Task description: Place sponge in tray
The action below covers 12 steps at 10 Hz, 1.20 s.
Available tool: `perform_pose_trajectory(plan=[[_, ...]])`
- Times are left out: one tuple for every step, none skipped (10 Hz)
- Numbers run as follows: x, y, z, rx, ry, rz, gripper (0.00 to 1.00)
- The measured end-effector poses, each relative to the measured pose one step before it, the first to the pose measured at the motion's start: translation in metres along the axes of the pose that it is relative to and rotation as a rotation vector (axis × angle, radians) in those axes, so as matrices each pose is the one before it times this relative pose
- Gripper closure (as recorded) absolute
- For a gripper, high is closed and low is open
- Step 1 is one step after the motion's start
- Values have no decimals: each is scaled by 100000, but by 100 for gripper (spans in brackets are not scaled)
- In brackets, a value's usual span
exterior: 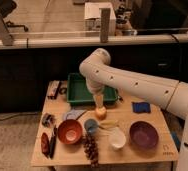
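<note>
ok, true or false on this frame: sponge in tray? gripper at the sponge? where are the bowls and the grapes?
1. The sponge lies in the tray. False: it is on the table, right of the tray.
2. The gripper hangs at the tray's front edge, just above a round orange fruit. True.
3. The gripper is over the sponge. False: it is well to the left of it.
4. The purple bowl sits at the table's left end. False: it is at the front right, and the red bowl is on the left.
5. The grapes lie near the table's front edge. True.
</note>
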Motion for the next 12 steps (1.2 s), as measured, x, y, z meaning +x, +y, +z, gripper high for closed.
perform_pose_trajectory(plan=[[-377,-331,129,325,-166,-1135,20],[-847,-455,81,298,-473,-855,20],[-62,-161,-2,79,-284,1795,20],[527,29,98,-110,-167,1821,20],[758,153,194,-305,-213,1768,20],[1542,296,224,-437,-309,2885,20],[2049,408,346,-617,-86,2348,20],[1661,344,274,-541,-298,1820,20],[3121,571,567,-898,-163,3138,20],[3328,515,742,-1202,-366,3388,20],[1955,179,446,-840,-160,1780,20],[1514,87,389,-644,-136,1401,20]])
